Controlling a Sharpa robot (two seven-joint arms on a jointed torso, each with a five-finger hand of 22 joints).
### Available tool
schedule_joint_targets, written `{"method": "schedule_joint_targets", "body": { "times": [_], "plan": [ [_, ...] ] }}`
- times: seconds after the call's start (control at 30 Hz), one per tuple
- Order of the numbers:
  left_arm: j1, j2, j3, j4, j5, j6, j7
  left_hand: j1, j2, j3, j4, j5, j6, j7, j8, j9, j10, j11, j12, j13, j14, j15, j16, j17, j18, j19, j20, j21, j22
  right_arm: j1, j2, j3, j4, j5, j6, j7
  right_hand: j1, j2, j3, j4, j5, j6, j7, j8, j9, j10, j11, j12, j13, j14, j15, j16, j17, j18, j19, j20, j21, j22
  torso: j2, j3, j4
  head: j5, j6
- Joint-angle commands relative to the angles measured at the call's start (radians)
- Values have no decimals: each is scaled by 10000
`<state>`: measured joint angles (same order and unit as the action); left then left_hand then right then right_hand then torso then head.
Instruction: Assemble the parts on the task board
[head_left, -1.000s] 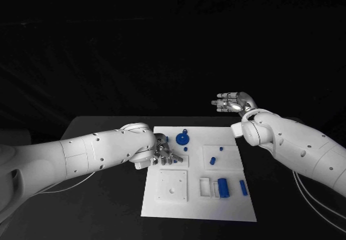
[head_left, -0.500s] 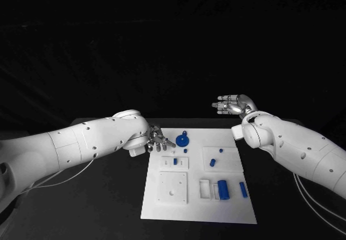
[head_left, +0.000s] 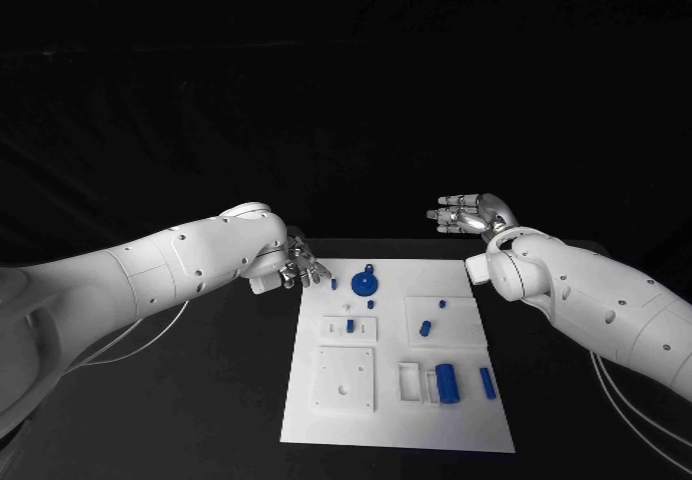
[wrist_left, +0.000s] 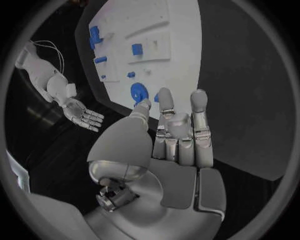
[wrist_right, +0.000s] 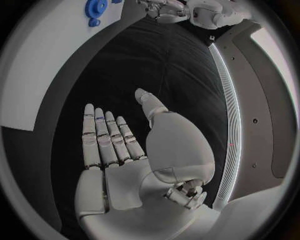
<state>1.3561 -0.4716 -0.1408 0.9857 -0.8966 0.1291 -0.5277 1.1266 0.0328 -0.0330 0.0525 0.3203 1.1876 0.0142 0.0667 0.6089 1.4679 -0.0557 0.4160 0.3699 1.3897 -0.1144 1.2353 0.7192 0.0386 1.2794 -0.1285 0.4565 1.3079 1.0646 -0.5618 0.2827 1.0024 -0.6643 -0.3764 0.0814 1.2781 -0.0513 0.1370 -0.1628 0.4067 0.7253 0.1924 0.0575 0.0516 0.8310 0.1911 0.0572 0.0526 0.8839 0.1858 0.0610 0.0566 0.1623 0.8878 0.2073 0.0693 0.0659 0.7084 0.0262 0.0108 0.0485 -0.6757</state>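
Eight: counting that many blue parts (head_left: 426, 326) on the task board (head_left: 397, 425), as far as the small ones allow. Finding the one white board lying flat on the black tabletop (head_left: 216, 400), its long axis running near to far.

Counting one round disc (head_left: 365, 279) at the far end, its little tab pointing far. Noting three small bits close by: one just left of the disc (head_left: 335, 284), one just near of it (head_left: 371, 303), one dot (head_left: 440, 299) to the right. Too small to be giving their direction.

Counting one short peg (head_left: 351, 324) sitting in the small white plate (head_left: 361, 328) on the left, and one stubby piece (head_left: 426, 326) on the right-hand plate (head_left: 454, 322), long axis roughly near to far, tilted slightly.

Counting, at the near right, one thick cylinder (head_left: 447, 379) and one slim bar (head_left: 486, 380), lying side by side but apart, both with long axes near to far. Seeing the cylinder just beside a white holder (head_left: 411, 378), and a larger white plate (head_left: 345, 377) to the left.

Counting two hands. Finding the left hand (head_left: 300, 268) hovering at the board's far left corner, outer fingers (wrist_left: 199, 115) stretched out, middle two curled in, gripping nothing. Finding the right hand (head_left: 464, 213) raised beyond the far right corner, well apart from the board, fingers (wrist_right: 100, 135) straight and side by side, thumb spread away, holding nothing.
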Motion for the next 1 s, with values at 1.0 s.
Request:
{"method": "schedule_joint_targets", "body": {
  "times": [1.0],
  "plan": [
    [-157,1137,-30,-1863,55,866,957,-503,-950,518,1000,-1010,-322,-25,455,1637,363,46,-119,417,-99,-19,113,128,-125,-86,-38,-45,169,4,-41,26,192,-37,95,74,-73,-5,-10,11,199,-79,94,-67,-11,-82,37,-62,-18,-95,61,-64,-17,-177,-108,-18,4,-13,211,-82,-193,-13,116]
  ]
}}
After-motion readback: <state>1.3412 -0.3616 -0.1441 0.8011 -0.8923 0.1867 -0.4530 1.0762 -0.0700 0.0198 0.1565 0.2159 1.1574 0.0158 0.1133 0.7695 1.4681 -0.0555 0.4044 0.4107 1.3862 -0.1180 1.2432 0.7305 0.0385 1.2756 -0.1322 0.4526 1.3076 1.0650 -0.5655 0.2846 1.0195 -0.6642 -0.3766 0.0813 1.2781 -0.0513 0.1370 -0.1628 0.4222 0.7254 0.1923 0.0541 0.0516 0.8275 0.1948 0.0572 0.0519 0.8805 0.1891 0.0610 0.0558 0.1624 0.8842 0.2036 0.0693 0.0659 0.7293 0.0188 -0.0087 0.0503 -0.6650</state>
